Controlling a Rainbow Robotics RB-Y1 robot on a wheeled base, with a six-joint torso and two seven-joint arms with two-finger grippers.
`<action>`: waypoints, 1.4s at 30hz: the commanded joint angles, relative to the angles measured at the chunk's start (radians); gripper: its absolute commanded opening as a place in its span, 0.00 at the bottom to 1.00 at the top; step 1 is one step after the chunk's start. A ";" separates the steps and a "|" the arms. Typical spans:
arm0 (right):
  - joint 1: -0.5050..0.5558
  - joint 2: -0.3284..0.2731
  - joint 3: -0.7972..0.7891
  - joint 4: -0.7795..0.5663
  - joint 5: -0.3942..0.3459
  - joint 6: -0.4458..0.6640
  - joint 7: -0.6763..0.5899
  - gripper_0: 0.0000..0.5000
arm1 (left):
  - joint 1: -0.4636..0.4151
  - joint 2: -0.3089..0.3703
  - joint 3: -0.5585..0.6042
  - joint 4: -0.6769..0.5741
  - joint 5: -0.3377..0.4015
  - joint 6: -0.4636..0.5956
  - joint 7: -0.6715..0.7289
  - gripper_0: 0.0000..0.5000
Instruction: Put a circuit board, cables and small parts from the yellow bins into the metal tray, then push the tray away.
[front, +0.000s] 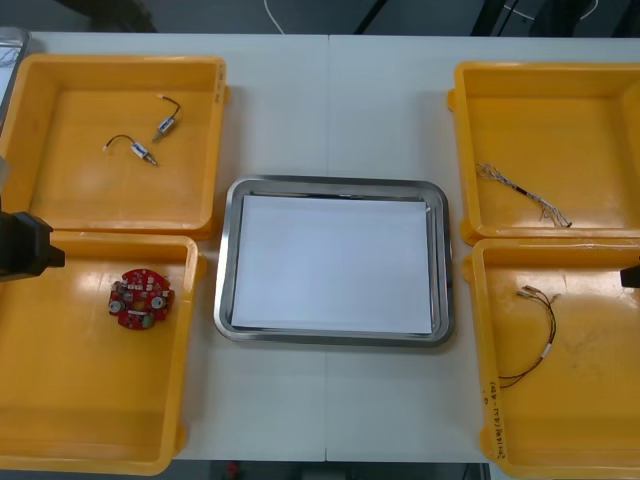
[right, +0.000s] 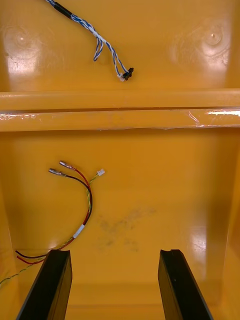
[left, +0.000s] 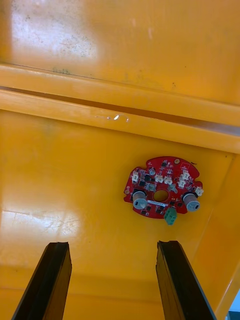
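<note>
The left gripper (left: 114, 245) is being held, fingers apart, over the near left yellow plastic bin (left: 60, 190) short of the round red circuit board (left: 162, 190), and the right gripper (right: 114, 252), likewise spread, over the near right yellow plastic bin (right: 165, 190) by the red and yellow cable (right: 85, 205), the white-lined rectangular metal tray (front: 335, 183) being flanked by the bins.

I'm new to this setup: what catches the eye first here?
The white-lined metal tray sits at the table's centre between four yellow bins. The round red circuit board lies in the near left bin ahead of the open left gripper; the open right gripper hangs to the right of the red and yellow cable in the near right bin.
</note>
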 joint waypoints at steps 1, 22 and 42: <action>0.015 -0.038 -0.028 -0.033 -0.008 0.003 0.003 1.00 | 0.015 0.042 0.027 -0.032 -0.004 0.006 -0.081 1.00; 0.015 -0.038 -0.028 -0.033 -0.008 0.003 0.003 1.00 | 0.015 0.042 0.027 -0.032 -0.004 0.006 -0.081 1.00; 0.015 -0.038 -0.028 -0.033 -0.008 0.003 0.003 1.00 | 0.015 0.042 0.027 -0.032 -0.004 0.006 -0.081 1.00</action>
